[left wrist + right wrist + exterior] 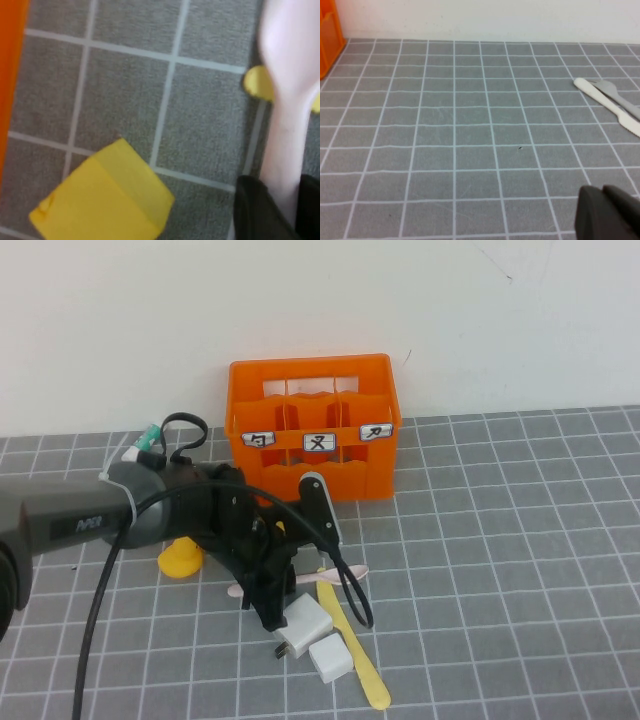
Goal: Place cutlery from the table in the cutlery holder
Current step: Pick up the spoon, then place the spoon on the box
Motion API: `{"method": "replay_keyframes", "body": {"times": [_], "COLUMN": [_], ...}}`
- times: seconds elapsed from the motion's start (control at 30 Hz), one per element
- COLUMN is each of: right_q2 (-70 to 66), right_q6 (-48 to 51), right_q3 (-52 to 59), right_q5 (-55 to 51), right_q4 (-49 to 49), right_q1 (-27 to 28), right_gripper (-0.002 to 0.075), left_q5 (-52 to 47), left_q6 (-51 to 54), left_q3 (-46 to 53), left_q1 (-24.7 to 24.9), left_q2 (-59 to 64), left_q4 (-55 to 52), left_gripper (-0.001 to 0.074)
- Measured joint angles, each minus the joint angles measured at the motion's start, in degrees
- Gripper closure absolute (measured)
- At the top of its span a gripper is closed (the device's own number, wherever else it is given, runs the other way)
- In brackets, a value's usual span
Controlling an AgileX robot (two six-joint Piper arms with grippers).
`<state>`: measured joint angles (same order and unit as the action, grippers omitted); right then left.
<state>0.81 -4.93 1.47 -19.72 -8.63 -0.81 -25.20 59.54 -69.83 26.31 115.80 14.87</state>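
Note:
The pale pink spoon [343, 574] lies in front of the orange cutlery holder [312, 430] on the grey gridded table [500, 570]. My left gripper [262, 590] reaches down over its handle and is shut on it. In the left wrist view the spoon [290, 75] runs out from between the dark fingers [255, 212], low over the table. The yellow knife [352, 648] lies beside it, pointing toward the front edge; its tip shows behind the spoon [256, 82]. My right gripper [609, 212] is shut and empty, high over bare table, out of the high view.
Two white blocks [305, 623] [331, 657] lie by the knife. A yellow block [181, 560] [105, 200] sits left of the gripper. A white-and-green tube [145, 445] lies behind the left arm. White cutlery [607, 100] lies far right in the right wrist view.

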Motion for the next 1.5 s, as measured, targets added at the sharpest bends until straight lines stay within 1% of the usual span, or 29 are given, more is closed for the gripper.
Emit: {"method": "replay_keyframes", "body": {"times": [0.03,0.07,0.33,0.53,0.57,0.67,0.9,1.07,1.17,1.3,1.5], "right_q2": [0.0,0.0,0.0,0.0,0.0,0.0,0.0,0.0,0.0,0.0,0.0], "right_q6": [0.0,0.0,0.0,0.0,0.0,0.0,0.0,0.0,0.0,0.0,0.0], "right_q3": [0.0,0.0,0.0,0.0,0.0,0.0,0.0,0.0,0.0,0.0,0.0], "right_q5": [0.0,0.0,0.0,0.0,0.0,0.0,0.0,0.0,0.0,0.0,0.0], "right_q4": [0.0,0.0,0.0,0.0,0.0,0.0,0.0,0.0,0.0,0.0,0.0], "right_q1": [0.0,0.0,0.0,0.0,0.0,0.0,0.0,0.0,0.0,0.0,0.0], "right_gripper": [0.0729,0.0729,0.0729,0.0729,0.0729,0.0729,0.0729,0.0729,0.0729,0.0729,0.0729], "left_q5": [-0.4,-1.2,-10.2,-16.9,-17.9,-19.1,-19.4,-18.3,-15.9,-9.2,3.2], "left_q6": [0.0,0.0,0.0,-5.5,-6.4,-8.2,-12.7,-17.6,-21.6,-31.7,-41.0], "left_q3": [-0.1,-0.4,-0.8,-0.4,-0.2,0.2,0.2,0.2,0.3,0.7,0.7], "left_q1": [0.0,0.0,0.0,0.0,0.0,0.0,0.0,0.0,0.0,0.0,0.0], "left_q2": [-0.1,-0.1,-0.3,-2.1,-2.4,-4.8,-12.4,-16.9,-19.4,-21.9,-24.8], "left_q4": [0.3,0.3,0.9,0.6,0.3,-0.4,-1.0,-1.0,-0.4,-0.2,0.5], "left_gripper": [0.0622,0.0626,0.0625,0.0626,0.0636,0.0696,0.0702,0.0702,0.0702,0.0702,0.0702]}}
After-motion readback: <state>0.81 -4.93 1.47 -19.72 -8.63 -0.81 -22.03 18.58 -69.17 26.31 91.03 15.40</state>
